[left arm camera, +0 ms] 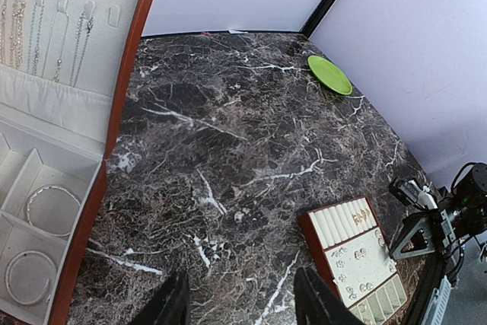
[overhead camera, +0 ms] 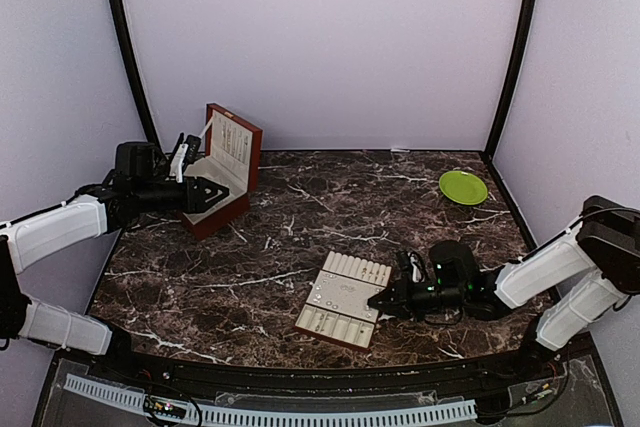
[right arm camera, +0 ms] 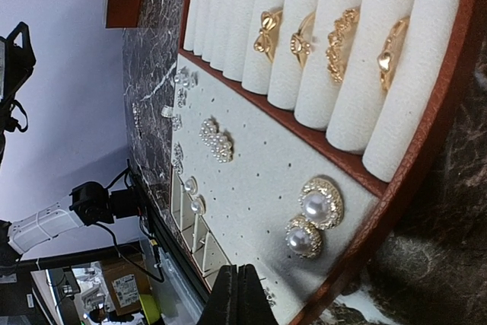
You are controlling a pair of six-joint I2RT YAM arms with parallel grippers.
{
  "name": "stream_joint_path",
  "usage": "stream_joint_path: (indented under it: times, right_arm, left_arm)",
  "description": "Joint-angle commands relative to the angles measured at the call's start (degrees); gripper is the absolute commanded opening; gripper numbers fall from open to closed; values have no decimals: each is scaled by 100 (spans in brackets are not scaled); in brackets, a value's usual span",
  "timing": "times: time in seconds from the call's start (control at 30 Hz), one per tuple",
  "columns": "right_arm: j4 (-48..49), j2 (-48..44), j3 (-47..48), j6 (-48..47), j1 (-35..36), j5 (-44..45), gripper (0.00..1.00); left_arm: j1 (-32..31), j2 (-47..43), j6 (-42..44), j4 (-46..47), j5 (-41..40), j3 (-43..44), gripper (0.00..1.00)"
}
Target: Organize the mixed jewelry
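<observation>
The cream slotted tray [overhead camera: 345,297] lies at the table's front centre, with tiny pale jewelry pieces [overhead camera: 340,292] on it. In the right wrist view its pad [right arm camera: 259,180] carries pearl earrings [right arm camera: 316,215] and a pearl cluster [right arm camera: 215,138], with gold rings [right arm camera: 335,43] in the roll slots. My right gripper [overhead camera: 378,302] is at the tray's right edge; its fingers [right arm camera: 237,294] are pressed shut just above the pad's near corner. My left gripper [overhead camera: 205,194] is open and empty [left arm camera: 243,310] beside the open red-brown box [overhead camera: 225,167].
The box [left arm camera: 122,112] holds necklaces [left arm camera: 46,28] in its lid and bangles [left arm camera: 49,211] in its compartments. A green plate [overhead camera: 463,187] sits at the back right. The tray also shows in the left wrist view [left arm camera: 354,260].
</observation>
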Motion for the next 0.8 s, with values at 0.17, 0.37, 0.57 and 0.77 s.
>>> stream_joint_path:
  times: [0.17,0.37,0.57,0.77]
  right_arm:
    - [18,37,-62,63,46,84,0]
    - [-73,-24,-80,83,46,93,0]
    - [-7,16,-97,94,46,83,0]
    - [23,35,-127,98,46,125,0]
  left_arm:
    - [42,-158,-18,180,83,-37,49]
    - [42,-158,-20,182,82,-32,49]
    - [42,-157,-18,182,88,-35,49]
    - [42,-158,-21,182,82,-30,49]
